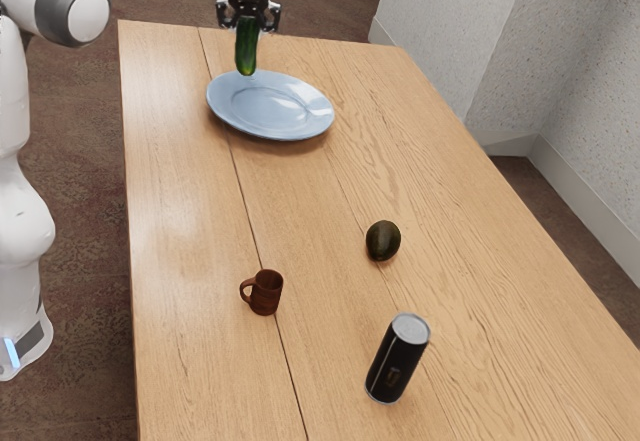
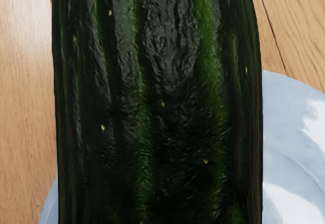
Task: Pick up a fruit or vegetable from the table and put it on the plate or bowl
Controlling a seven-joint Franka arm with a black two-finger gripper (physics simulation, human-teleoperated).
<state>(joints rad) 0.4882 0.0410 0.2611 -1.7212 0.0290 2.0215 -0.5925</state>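
The gripper [image 1: 248, 21] is clamping its jaws on the top of a cucumber [image 1: 246, 51]. The cucumber is hanging upright, probably to go down end-first, with its tip over the edge of the plate [image 1: 285, 109] on the table [image 1: 420, 211].

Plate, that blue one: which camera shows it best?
The exterior view. There the whole plate lies in sight on the table, the cucumber hanging from the end effector above its edge. In the wrist view the cucumber covers most of it; pale slivers of the plate show beside it.
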